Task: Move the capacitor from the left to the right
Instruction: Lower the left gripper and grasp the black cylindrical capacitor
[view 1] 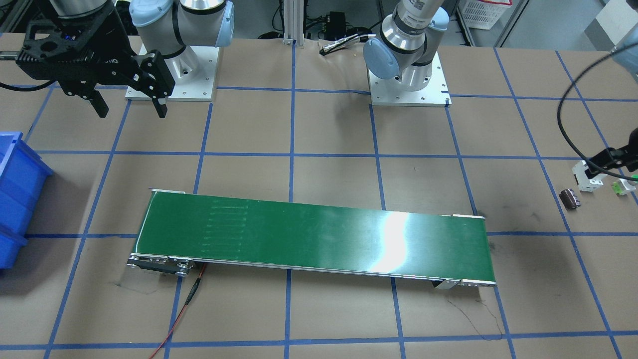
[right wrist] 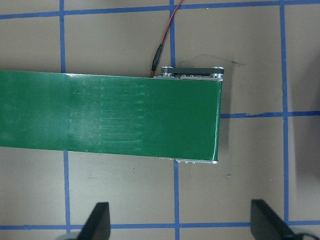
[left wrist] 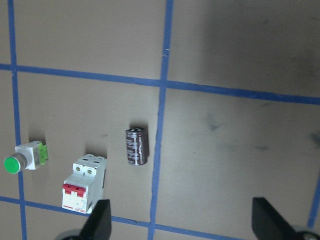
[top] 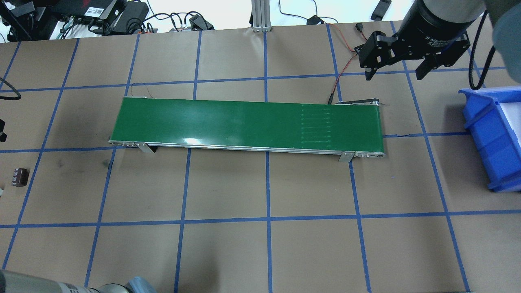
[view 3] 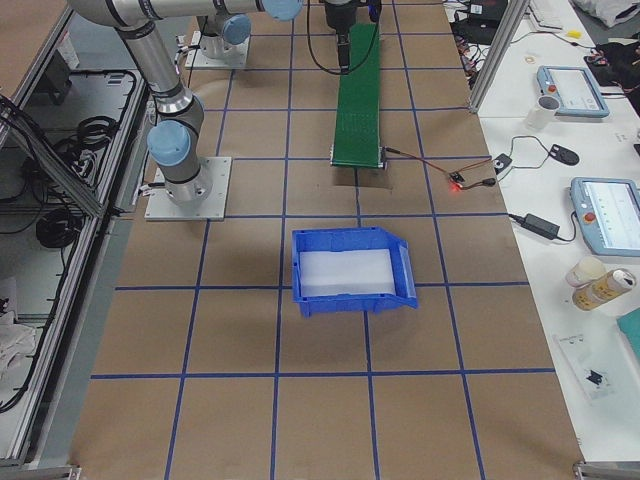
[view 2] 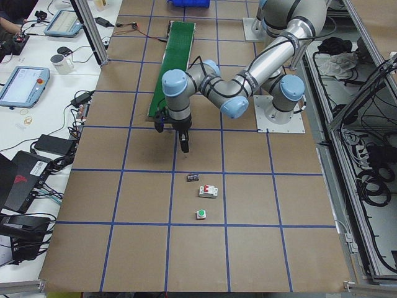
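The capacitor (left wrist: 137, 145) is a small dark brown-black cylinder with pale marks. It lies on its side on the brown paper at the table's left end (top: 19, 177) (view 1: 570, 198). My left gripper (left wrist: 182, 227) is open and empty and hovers above the table. The capacitor is ahead of the fingers, nearer the left one in the wrist view. My right gripper (top: 394, 75) is open and empty. It hovers past the right end of the green conveyor belt (top: 244, 124), whose end shows in the right wrist view (right wrist: 110, 112).
A white circuit breaker with red lever (left wrist: 84, 182) and a green-capped push button (left wrist: 25, 157) lie next to the capacitor. A blue bin (top: 492, 138) stands at the table's right end. A red wire (top: 340, 75) runs from the conveyor's right end.
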Controlling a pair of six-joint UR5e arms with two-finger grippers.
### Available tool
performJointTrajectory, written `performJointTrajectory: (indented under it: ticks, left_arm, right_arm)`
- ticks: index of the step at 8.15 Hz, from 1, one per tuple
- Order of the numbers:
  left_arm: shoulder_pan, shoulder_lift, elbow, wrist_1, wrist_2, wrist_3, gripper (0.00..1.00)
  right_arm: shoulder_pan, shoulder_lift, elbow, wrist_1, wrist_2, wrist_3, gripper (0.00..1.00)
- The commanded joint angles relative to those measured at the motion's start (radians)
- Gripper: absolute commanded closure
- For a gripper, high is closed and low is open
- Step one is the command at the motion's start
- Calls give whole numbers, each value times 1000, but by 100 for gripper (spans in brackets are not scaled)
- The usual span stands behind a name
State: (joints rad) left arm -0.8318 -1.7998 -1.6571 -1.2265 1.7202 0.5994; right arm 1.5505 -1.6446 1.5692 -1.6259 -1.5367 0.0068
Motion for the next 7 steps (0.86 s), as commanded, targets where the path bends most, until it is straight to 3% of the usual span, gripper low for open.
performJointTrajectory:
  ticks: [1,2,7]
  left_arm:
    - [79,-136,-4,153,-121,-18,0]
    - [79,-179,-7,265,-126,-20,0]
    - [92,-250,-62,274,-126,-53,0]
  right_arm:
    - [-6,0,0,1,-2,-1,0]
    - [-6,-1,0,1,-2,-1,0]
    - [-6,-3,0,1,-2,-2,0]
